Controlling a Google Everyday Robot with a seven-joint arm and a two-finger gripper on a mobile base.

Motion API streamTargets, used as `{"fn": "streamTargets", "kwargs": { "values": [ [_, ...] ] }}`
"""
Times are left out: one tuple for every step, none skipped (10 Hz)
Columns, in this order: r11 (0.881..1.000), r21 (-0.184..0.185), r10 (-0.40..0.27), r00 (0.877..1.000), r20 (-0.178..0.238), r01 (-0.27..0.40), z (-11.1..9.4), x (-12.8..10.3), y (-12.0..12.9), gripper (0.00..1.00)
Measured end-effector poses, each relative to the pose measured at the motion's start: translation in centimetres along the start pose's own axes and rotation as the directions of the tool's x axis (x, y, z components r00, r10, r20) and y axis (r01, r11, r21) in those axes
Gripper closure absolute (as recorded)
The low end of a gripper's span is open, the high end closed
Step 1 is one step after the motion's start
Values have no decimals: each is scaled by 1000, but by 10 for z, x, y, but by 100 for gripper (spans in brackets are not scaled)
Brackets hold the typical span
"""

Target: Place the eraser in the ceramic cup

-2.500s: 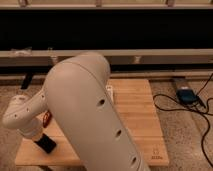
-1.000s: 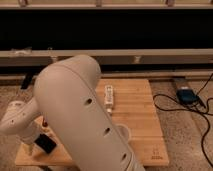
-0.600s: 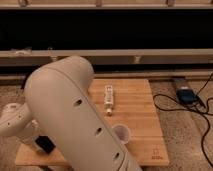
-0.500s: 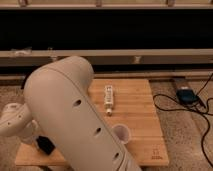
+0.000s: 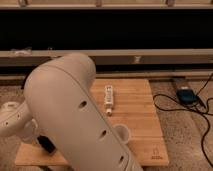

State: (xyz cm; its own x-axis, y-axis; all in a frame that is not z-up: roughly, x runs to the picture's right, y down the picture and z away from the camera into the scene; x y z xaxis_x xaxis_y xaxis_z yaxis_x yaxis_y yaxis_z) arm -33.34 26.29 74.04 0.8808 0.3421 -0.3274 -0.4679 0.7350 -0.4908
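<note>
One cup, one bar — claw lower-left

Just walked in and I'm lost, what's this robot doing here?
The robot's arm fills most of the view, bent low over a wooden table. Its gripper is down at the table's front-left corner, mostly hidden behind the arm. The cup stands near the front edge, right of the arm, and a white bar lies mid-table. The eraser is in sight between the gripper's fingers, and it appears to be held.
</note>
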Motion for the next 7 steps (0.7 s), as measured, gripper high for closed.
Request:
{"fn": "streamTargets", "kwargs": {
  "values": [
    [1000,7,8,1000,7,-9,-8,5,-3,100],
    [1000,15,24,1000,18,-24,-19,15,-9,100],
    [999,25,39,999,30,-40,-30,26,-14,100],
    [998,34,55,997,45,-57,-41,37,-20,100],
    [996,49,71,995,63,-74,-53,52,-27,100],
    [993,57,95,992,85,-100,-63,70,-35,100],
    [990,67,119,987,105,-126,-71,89,-46,100]
  ]
}}
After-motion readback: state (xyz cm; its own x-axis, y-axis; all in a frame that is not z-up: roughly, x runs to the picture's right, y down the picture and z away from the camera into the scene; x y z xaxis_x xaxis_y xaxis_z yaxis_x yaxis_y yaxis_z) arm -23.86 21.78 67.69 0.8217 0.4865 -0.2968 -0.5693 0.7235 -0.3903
